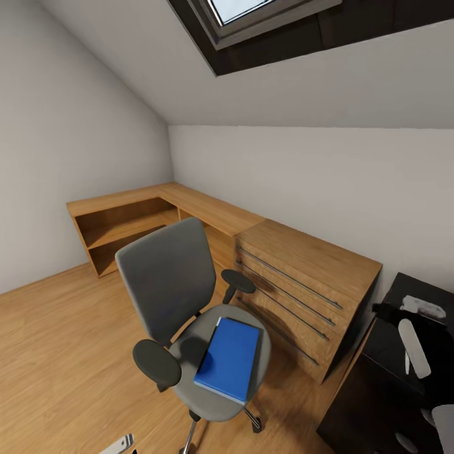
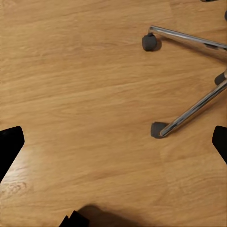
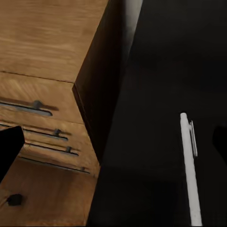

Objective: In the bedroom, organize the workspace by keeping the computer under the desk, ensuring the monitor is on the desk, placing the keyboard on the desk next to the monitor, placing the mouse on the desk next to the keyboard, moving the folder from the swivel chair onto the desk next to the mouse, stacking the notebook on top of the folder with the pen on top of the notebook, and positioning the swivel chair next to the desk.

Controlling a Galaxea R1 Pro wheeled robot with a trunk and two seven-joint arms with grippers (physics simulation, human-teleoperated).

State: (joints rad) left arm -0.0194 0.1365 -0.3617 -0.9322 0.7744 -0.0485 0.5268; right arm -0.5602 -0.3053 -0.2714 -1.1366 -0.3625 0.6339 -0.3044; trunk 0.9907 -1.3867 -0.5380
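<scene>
The swivel chair (image 1: 170, 277) stands in the middle of the wood floor, grey with black armrests. The blue folder (image 1: 228, 358) lies flat on its seat. The black desk (image 1: 378, 403) is at the lower right, beside the wooden dresser. In the right wrist view the white pen (image 3: 189, 165) lies on the desk's black top, and my right gripper (image 3: 113, 146) hangs open above it, with the pen near one fingertip. My left gripper (image 2: 113, 146) is open over bare floor, close to the chair's chrome base (image 2: 191, 111) and casters. Computer, monitor, keyboard, mouse and notebook are out of view.
A light-wood dresser (image 1: 302, 284) with drawers stands between the chair and the desk. A low wooden shelf unit (image 1: 126, 221) runs along the back corner. Open floor lies to the chair's left. A sloped ceiling with a skylight (image 1: 252, 25) is overhead.
</scene>
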